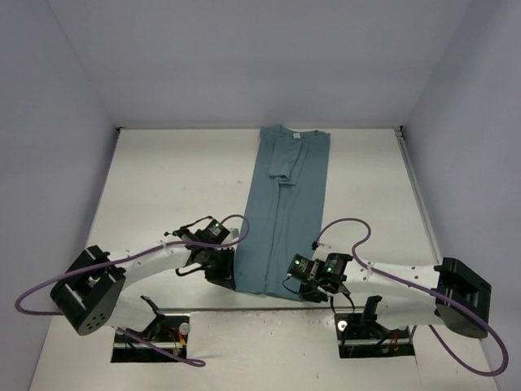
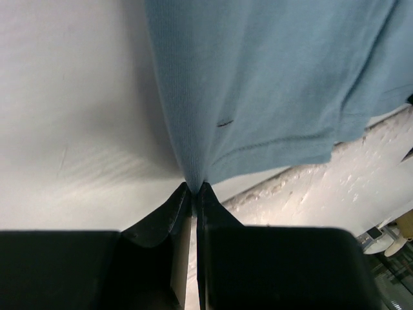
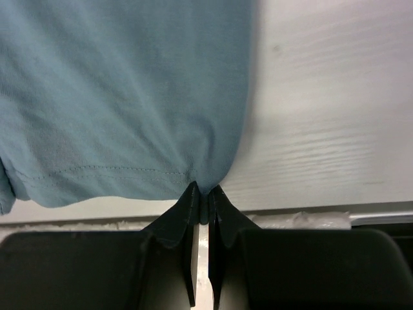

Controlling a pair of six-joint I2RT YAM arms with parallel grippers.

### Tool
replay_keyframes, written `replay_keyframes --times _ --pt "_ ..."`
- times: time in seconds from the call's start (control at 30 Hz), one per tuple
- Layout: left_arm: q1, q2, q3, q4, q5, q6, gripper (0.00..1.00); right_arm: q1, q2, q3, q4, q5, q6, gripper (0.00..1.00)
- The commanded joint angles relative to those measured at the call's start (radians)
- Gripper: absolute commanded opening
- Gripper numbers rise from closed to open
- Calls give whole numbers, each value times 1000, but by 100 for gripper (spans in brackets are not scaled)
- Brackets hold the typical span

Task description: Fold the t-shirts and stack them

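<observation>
Robotics lab test cell: white table (image 1: pixel 163 187) boxed in by plain walls (image 1: pixel 269 57), left arm (image 1: pixel 151 259) and right arm (image 1: pixel 391 275) bolted on, purple cables (image 1: pixel 346 221) trailing.

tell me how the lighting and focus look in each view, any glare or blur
Top external: even, soft light, the t-shirt sharp, shadows faint. Left wrist: fabric weave crisp by the jaws, the table bright and slightly washed out at left. Right wrist: hem stitching legible, the table's upper right soft, the black bodies behind the jaws too dark for detail.
</observation>
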Motion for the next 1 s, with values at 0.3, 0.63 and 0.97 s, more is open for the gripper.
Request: replay_keyframes --times 0.3,0.63,0.97 --pt "3 -174 47 -188 -26 -6 0 162 17 163 -182 110 105 0" --pt "141 -52 385 -299 -18 150 0 -95 -17 298 -243 177 -105 0" --pt "244 192 688 -309 27 246 0 -434 178 542 -234 218 -475 0"
